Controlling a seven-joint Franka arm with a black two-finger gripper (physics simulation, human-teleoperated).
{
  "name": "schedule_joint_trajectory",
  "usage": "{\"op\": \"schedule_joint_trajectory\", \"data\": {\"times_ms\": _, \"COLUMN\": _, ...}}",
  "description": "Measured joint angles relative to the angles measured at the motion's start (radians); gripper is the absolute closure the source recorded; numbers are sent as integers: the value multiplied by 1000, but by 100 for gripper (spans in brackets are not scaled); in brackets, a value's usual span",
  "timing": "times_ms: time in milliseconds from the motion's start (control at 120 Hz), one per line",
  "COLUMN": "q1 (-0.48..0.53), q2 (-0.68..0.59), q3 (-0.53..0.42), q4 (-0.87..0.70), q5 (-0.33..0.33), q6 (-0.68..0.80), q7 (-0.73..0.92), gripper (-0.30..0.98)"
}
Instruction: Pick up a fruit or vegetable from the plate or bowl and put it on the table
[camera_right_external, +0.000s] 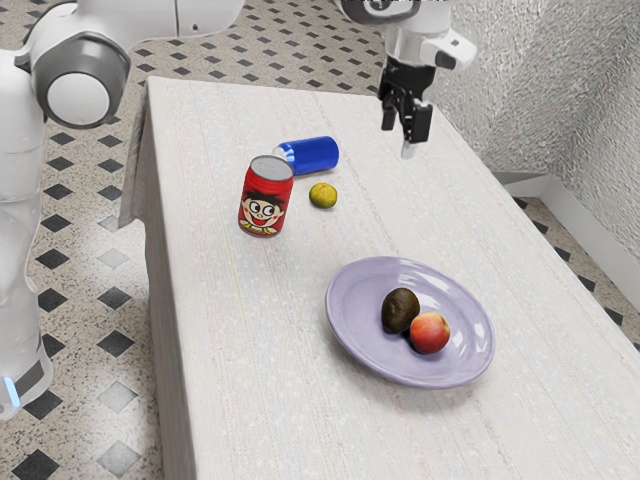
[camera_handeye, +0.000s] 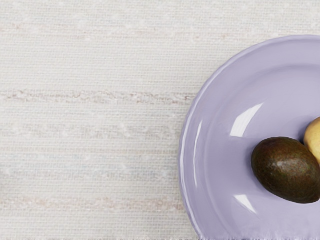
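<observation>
The gripper hangs above the table at the exterior view's upper right, fingers apart and nothing seen between them. Lower in that view, a lilac plate lies on the table, well away from the gripper. It holds a dark avocado and a red-and-yellow apple close beside it. In the wrist view the plate is partly cut off, with the avocado on it and a yellowish part of the apple next to the avocado.
A red can stands upright on the white table. Behind it a blue can lies on its side, and a small yellow-green fruit rests nearby. A textured wall rises beyond the table's right edge in the exterior view.
</observation>
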Motion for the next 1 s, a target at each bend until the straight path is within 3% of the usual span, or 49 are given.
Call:
{"op": "schedule_joint_trajectory", "data": {"times_ms": 283, "q1": 4, "q2": 50, "q3": 3, "q4": -17, "q5": 6, "q6": -17, "q7": -3, "gripper": 0}}
{"op": "schedule_joint_trajectory", "data": {"times_ms": 592, "q1": 7, "q2": 29, "q3": 34, "q4": -120, "q5": 9, "q6": 7, "q7": -2, "gripper": 0}}
{"op": "schedule_joint_trajectory", "data": {"times_ms": 858, "q1": 2, "q2": 27, "q3": 33, "q4": -103, "q5": 33, "q6": -19, "q7": 61, "gripper": 0}}
{"op": "schedule_joint_trajectory", "data": {"times_ms": 1000, "q1": -3, "q2": 29, "q3": -45, "q4": -102, "q5": 79, "q6": -29, "q7": 113, "gripper": 0}}
